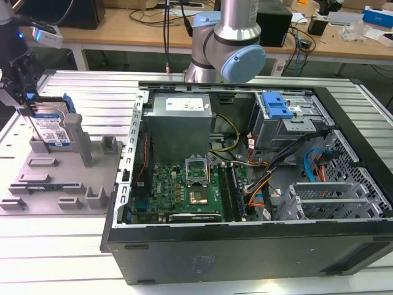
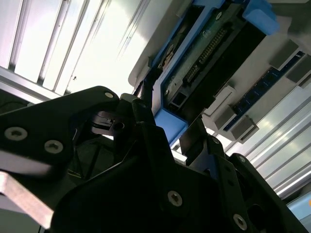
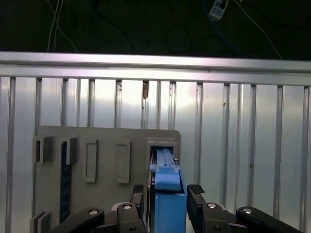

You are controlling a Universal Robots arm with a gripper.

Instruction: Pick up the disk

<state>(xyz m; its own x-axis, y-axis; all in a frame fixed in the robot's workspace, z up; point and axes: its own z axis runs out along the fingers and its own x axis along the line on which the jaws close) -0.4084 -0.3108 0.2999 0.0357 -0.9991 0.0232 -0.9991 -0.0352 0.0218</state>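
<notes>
Gripper (image 3: 166, 196) sits over disk (image 3: 167, 179), one side each; squeezing or loose, cannot tell. Disk stands up in corner slot of tray (image 3: 107, 136). Tray lies on table (image 3: 243, 145), beside case (image 1: 245, 172).

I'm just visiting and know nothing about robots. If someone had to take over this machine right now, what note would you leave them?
Gripper: set over the top edge of the disk, a flat silver metal hard drive with a blue-and-white label and blue side rails. I cannot tell whether it grips.
Disk: on edge in the grey plastic fixture tray, to the exterior view's left of the open black computer case.
Done: gripper is at the disk.
Left: disk not yet lifted out of the tray.
</notes>
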